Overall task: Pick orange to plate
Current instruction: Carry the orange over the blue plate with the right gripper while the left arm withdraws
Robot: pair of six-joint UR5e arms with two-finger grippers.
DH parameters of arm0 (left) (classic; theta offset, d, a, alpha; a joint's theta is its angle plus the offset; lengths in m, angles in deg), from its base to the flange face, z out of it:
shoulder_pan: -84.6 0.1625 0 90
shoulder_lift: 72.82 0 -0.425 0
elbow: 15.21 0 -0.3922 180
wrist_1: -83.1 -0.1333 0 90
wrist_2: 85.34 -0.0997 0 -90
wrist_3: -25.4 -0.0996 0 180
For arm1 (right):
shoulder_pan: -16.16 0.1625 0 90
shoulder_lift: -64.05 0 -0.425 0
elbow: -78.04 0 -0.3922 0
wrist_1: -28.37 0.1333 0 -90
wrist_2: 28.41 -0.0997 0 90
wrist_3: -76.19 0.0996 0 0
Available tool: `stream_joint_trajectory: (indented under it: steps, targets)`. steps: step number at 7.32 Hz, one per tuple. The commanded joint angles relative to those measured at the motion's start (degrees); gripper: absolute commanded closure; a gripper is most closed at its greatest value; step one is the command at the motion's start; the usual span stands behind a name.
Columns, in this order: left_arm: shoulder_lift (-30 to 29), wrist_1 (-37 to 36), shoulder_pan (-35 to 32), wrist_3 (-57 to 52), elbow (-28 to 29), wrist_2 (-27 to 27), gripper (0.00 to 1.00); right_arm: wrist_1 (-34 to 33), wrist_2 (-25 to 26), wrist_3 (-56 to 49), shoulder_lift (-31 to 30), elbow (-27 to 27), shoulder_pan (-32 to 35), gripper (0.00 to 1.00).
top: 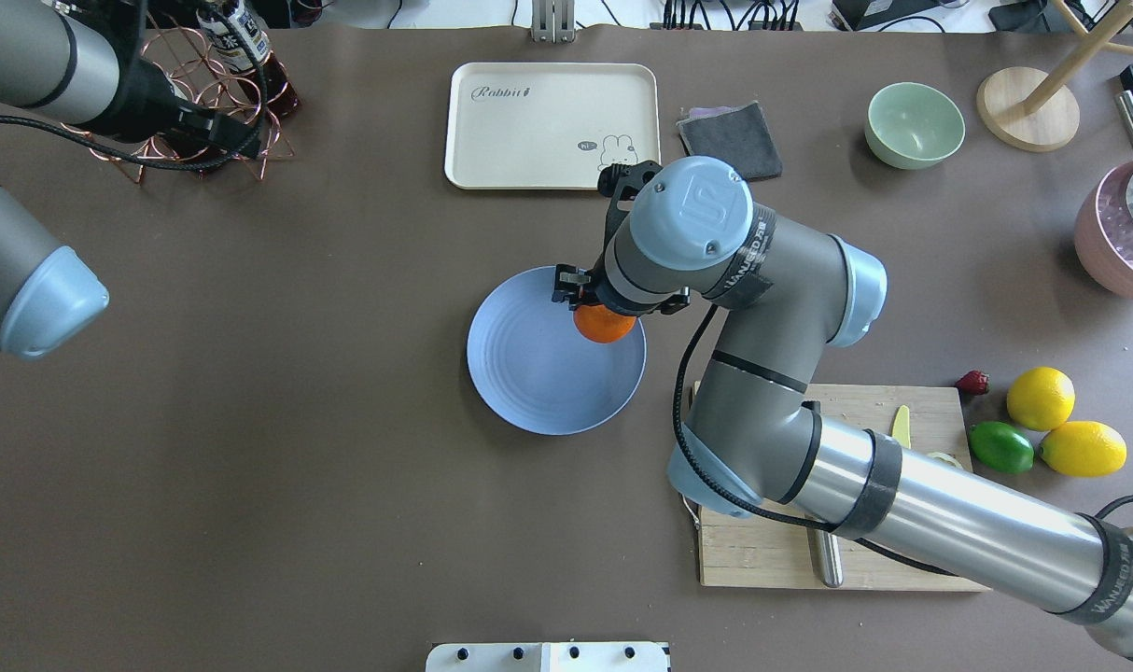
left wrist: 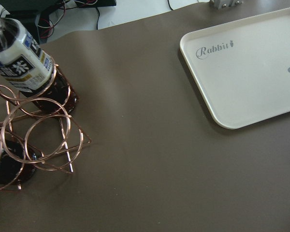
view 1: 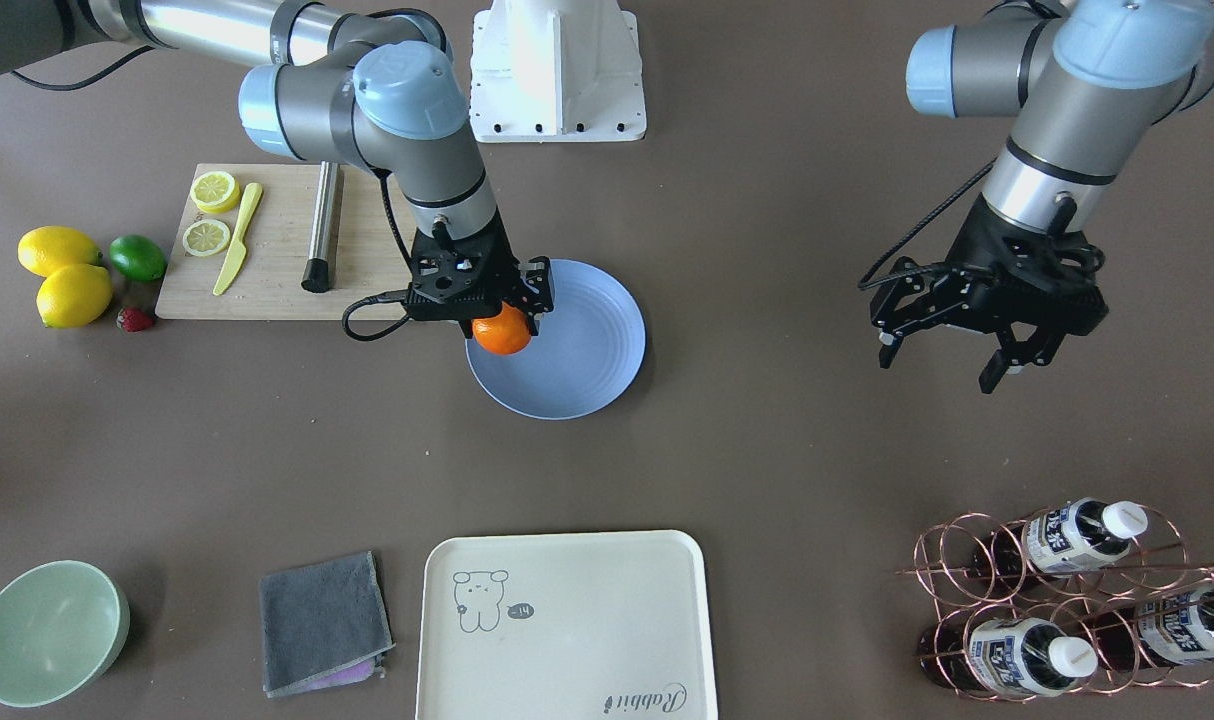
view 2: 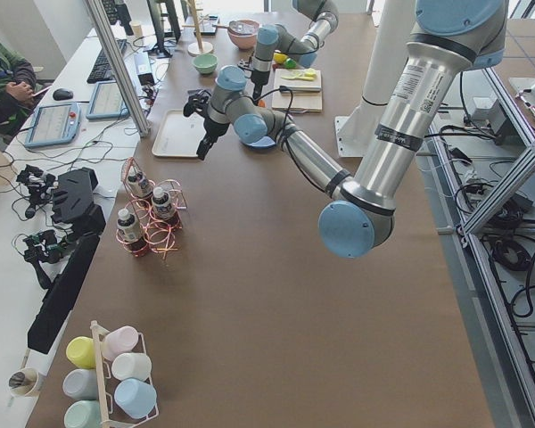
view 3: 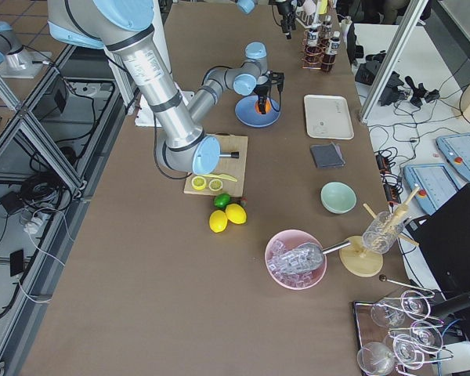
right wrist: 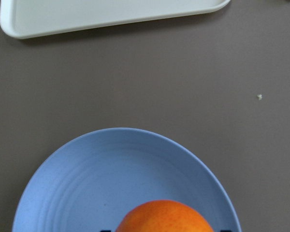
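- Dark brown surface shown from the operators' side, from behind the robot, from both ends and from both wrists.
- Right end effector pointing down, clenched on the orange, one finger on each side of the fruit.
- Orange over the light-blue plate, at the part of the rim nearest the cutting board; contact between fruit and plate not discernible.
- Right wrist view: top of the orange at the lower edge, the plate's ringed floor beyond it, one edge of the cream tray farther off.
- Left end effector released, fingers spread, raised above the surface, well apart from the plate, on the side of the wire rack with its bottles.
- Left wrist view: rack and two bottles at left, corner of the tray at right, fingers out of frame.
- Cutting board just beside the plate, carrying two lemon halves, a yellow knife and a metal rod.
- Beyond the board's far end: two whole lemons, a lime and a strawberry, close together.
- Along the operators' edge: pale green bowl, grey cloth, tray, rack.
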Motion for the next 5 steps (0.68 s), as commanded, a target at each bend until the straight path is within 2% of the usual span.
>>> stream_joint_trajectory:
  steps: [1,4,5]
  targets:
    - [1.82,0.19,-3.24,-0.80,-0.04,1.17,0.02,0.47,3.47,0.74,4.40,-7.21,-2.95,1.00]
    - [2.53,0.28,-4.12,-0.80,-0.13,1.08,0.02,3.81,4.18,0.74,4.41,-10.04,-4.09,1.00]
    - [2.44,0.11,-4.56,-0.80,0.04,1.08,0.02,3.72,4.18,0.91,4.41,-10.13,-4.18,0.66]
